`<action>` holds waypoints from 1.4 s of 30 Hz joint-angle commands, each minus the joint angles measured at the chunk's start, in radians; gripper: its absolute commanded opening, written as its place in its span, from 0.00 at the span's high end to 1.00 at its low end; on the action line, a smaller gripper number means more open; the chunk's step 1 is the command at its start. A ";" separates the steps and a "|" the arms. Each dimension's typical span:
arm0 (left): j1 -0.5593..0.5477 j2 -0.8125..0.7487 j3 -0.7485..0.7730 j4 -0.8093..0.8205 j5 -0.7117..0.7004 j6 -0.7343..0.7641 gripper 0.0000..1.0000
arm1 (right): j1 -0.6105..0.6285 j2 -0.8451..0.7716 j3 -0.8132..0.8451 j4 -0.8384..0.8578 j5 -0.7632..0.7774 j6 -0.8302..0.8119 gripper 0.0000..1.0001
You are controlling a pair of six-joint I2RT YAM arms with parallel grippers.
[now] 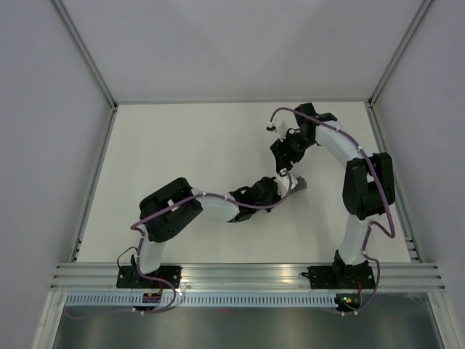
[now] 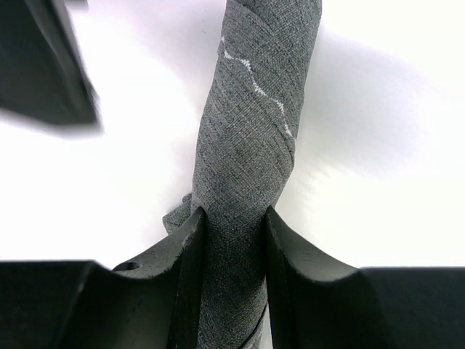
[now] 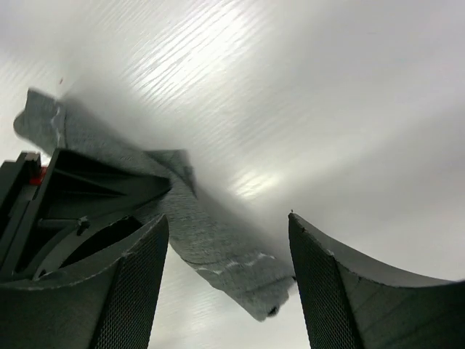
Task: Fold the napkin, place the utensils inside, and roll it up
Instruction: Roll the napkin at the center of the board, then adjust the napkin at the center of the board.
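Note:
The napkin (image 2: 251, 145) is rolled into a tight dark grey tube with a light stitched line spiralling across it. My left gripper (image 2: 231, 218) is shut on the roll, its jaws pressing both sides. In the top view the roll's end (image 1: 298, 183) sticks out past the left gripper (image 1: 282, 187) at mid-table. My right gripper (image 3: 227, 236) is open, and the roll's free end (image 3: 232, 262) lies between and below its fingers without touching them. The right gripper (image 1: 282, 166) hovers just above the roll. No utensils show; a dark spot at the roll's end may be one inside.
The white table (image 1: 196, 145) is bounded by aluminium rails at the left (image 1: 94, 182) and right (image 1: 392, 174) and a rail across the front (image 1: 247, 275). White walls stand behind.

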 commanded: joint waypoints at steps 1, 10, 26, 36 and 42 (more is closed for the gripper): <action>0.000 0.090 0.022 -0.214 -0.027 -0.189 0.71 | -0.060 -0.041 0.057 0.049 0.061 0.158 0.27; 0.000 0.148 0.162 -0.316 -0.087 -0.382 0.72 | -0.146 -0.067 0.021 0.046 0.084 0.268 0.27; 0.000 0.255 0.370 -0.454 -0.158 -0.594 0.72 | -0.179 -0.081 -0.101 0.083 0.104 0.361 0.27; 0.000 0.291 0.453 -0.509 -0.173 -0.669 0.71 | -0.180 -0.103 -0.167 0.090 0.121 0.396 0.25; 0.002 0.314 0.501 -0.517 -0.156 -0.712 0.70 | -0.180 -0.104 -0.213 0.124 0.127 0.446 0.23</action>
